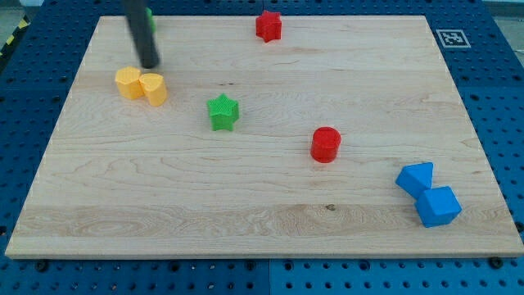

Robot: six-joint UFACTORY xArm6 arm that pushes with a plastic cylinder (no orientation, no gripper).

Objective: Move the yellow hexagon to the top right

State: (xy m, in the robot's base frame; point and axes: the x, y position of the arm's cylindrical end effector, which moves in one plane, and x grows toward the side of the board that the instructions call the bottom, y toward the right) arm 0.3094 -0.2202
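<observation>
We see our dark rod (pixel 141 33) coming down from the top edge of the frame in the upper left, and my tip (pixel 151 65) sweeps low over the wooden board (pixel 270 221) just above the two yellow blocks. We carry no pincer at all, only this straight rod, so there is nothing wide, narrow or holding to tell of. The yellow hexagon (pixel 128 83) lies in the upper left of the frame, near the board's left edge, and it touches a second yellow block (pixel 154 88) on its right, whose shape we read as roughly heart-like, though we cannot be sure. Our tip is just above the seam between these two, close to them; whether it touches either we cannot tell. Behind the rod, at the board's top edge, a sliver of a green block (pixel 151 20) shows, too hidden for us to name its shape. A red star (pixel 268 25) sits at the top centre of the frame. A green star (pixel 223 112) lies to the right of and a little below the yellow pair, well apart from them. A red cylinder (pixel 325 144) stands right of centre. In the lower right, two blue blocks touch: an upper one (pixel 415 178) of angular form and a lower one (pixel 438 206) that looks like a cube. The upper right corner of the board holds no block; a printed marker tag (pixel 453 37) lies just beyond it on the blue perforated table (pixel 499 90).
</observation>
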